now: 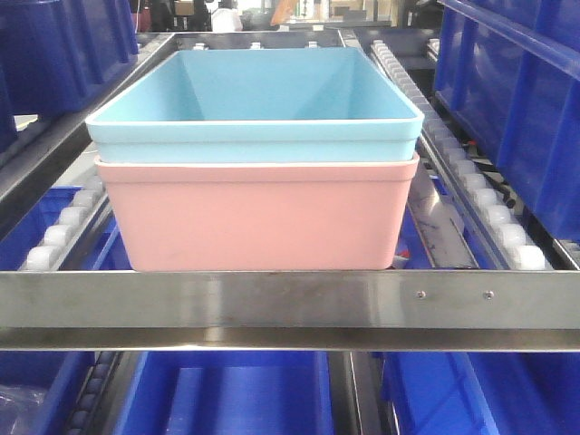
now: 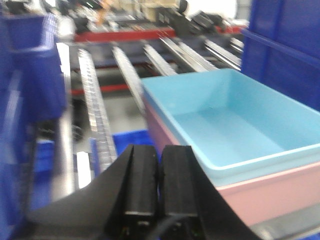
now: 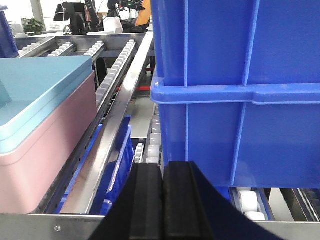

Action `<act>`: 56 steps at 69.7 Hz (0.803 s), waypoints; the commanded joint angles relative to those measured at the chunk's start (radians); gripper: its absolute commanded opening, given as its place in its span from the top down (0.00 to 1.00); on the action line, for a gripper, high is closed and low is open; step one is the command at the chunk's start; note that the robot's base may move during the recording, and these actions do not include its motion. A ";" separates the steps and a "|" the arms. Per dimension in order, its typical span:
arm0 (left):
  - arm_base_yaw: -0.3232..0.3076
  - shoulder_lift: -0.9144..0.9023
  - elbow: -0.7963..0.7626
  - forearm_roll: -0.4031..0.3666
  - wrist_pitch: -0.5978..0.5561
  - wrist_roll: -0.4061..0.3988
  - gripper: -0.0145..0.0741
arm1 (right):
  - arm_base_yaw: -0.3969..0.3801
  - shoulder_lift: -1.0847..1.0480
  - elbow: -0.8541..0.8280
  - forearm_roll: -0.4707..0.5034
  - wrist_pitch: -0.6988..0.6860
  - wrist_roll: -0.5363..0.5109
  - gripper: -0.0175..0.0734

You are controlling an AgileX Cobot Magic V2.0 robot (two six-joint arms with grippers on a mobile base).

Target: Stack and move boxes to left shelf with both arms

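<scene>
Stainless-steel front rail (image 1: 290, 308) of the left shelf spans the lower front view; behind it, at centre frame, the light blue box (image 1: 258, 95) sits nested in the pink box (image 1: 258, 217) between white roller tracks (image 1: 476, 195). Left wrist view: left gripper (image 2: 159, 187) closed and empty at the bottom, boxes to its right. Right wrist view: right gripper (image 3: 162, 200) closed, empty, boxes at left, dark blue bins (image 3: 240, 80) at right.
</scene>
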 commanded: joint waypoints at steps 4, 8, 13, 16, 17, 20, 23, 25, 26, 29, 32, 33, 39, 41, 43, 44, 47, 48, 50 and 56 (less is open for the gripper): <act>0.086 -0.096 0.076 -0.162 -0.154 0.187 0.84 | -0.007 -0.006 0.001 0.002 -0.096 -0.013 0.75; 0.124 -0.134 0.119 -0.179 -0.170 0.194 0.84 | -0.007 -0.006 0.001 0.002 -0.096 -0.013 0.75; 0.171 -0.176 0.168 -0.179 -0.171 0.190 0.84 | -0.007 -0.006 0.001 0.002 -0.096 -0.013 0.75; 0.191 -0.199 0.193 -0.179 -0.171 0.188 0.84 | -0.007 -0.006 0.001 0.002 -0.096 -0.013 0.75; 0.196 -0.205 0.200 -0.179 -0.171 0.186 0.84 | -0.007 -0.006 0.001 0.002 -0.096 -0.013 0.75; 0.215 -0.232 0.225 -0.179 -0.172 0.178 0.84 | -0.007 -0.006 0.001 0.002 -0.096 -0.013 0.75; 0.223 -0.247 0.245 -0.179 -0.175 0.159 0.84 | -0.007 -0.006 0.001 0.002 -0.096 -0.013 0.75; 0.230 -0.259 0.260 -0.179 -0.180 0.157 0.84 | -0.007 -0.006 0.001 0.002 -0.096 -0.013 0.75; 0.230 -0.263 0.266 -0.179 -0.181 0.157 0.84 | -0.007 -0.006 0.001 0.002 -0.096 -0.013 0.75; 0.232 -0.280 0.287 -0.179 -0.191 0.157 0.84 | -0.007 -0.006 0.001 0.002 -0.096 -0.013 0.75; 0.232 -0.296 0.303 -0.174 -0.196 0.157 0.84 | -0.007 -0.006 0.001 0.002 -0.096 -0.013 0.75; 0.232 -0.296 0.303 -0.174 -0.183 0.157 0.84 | -0.007 -0.006 0.001 0.002 -0.096 -0.013 0.75; 0.232 -0.294 0.301 -0.174 -0.170 0.157 0.84 | -0.007 -0.006 0.001 0.002 -0.096 -0.013 0.75; 0.232 -0.294 0.301 -0.174 -0.170 0.157 0.84 | -0.007 -0.006 0.001 0.002 -0.096 -0.013 0.75; 0.232 -0.294 0.301 -0.174 -0.170 0.157 0.84 | -0.007 -0.006 0.001 0.002 -0.096 -0.013 0.75; 0.232 -0.294 0.301 -0.174 -0.170 0.157 0.84 | -0.007 -0.006 0.001 0.002 -0.096 -0.013 0.75; 0.232 -0.294 0.301 -0.174 -0.171 0.157 0.84 | -0.007 -0.006 0.001 0.002 -0.096 -0.013 0.75; 0.232 -0.294 0.301 -0.174 -0.171 0.157 0.84 | -0.007 -0.006 0.001 0.002 -0.096 -0.013 0.75; 0.232 -0.294 0.301 -0.174 -0.171 0.157 0.84 | -0.007 -0.006 0.001 0.002 -0.096 -0.013 0.75; 0.232 -0.294 0.301 -0.174 -0.171 0.157 0.84 | -0.007 -0.006 0.001 0.002 -0.096 -0.013 0.75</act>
